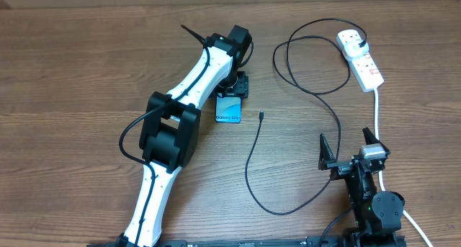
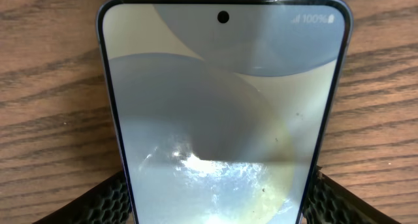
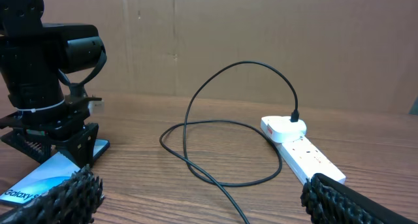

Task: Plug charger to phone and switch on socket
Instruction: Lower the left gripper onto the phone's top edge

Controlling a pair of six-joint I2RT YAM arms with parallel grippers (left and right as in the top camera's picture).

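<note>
**Teal-screened phone (image 1: 228, 110) straddled by the left gripper (image 1: 235, 87), connector tip (image 1: 261, 117) just beside it**

The phone is laid flat on the wooden table (image 1: 72, 74), left of centre. Its long axis runs roughly away from the robot, and the "Galaxy S24" end is turned toward the arm bases. Its far end is covered by the left gripper. In the left wrist view the two fingers (image 2: 114, 198) are seen flanking the phone's long edges, with the camera-hole end pointing away from them. Whether the pads already press on those edges cannot be told.

The charger (image 1: 248, 164) is found to the phone's right. Its connector tip is parked just beside the near right corner, apart from it, with the tip's axis roughly parallel to the phone's. From there the cable is looped toward the robot, then away to the plug (image 1: 360, 41), which is seated in the far end of the socket (image 1: 364, 60).

The right gripper (image 1: 347, 146) is held fully spread and empty, well apart from the tip. Since the left gripper is taken up with the phone, the tip is judged to fall to the right arm, and a reach leftward would be needed.
</note>
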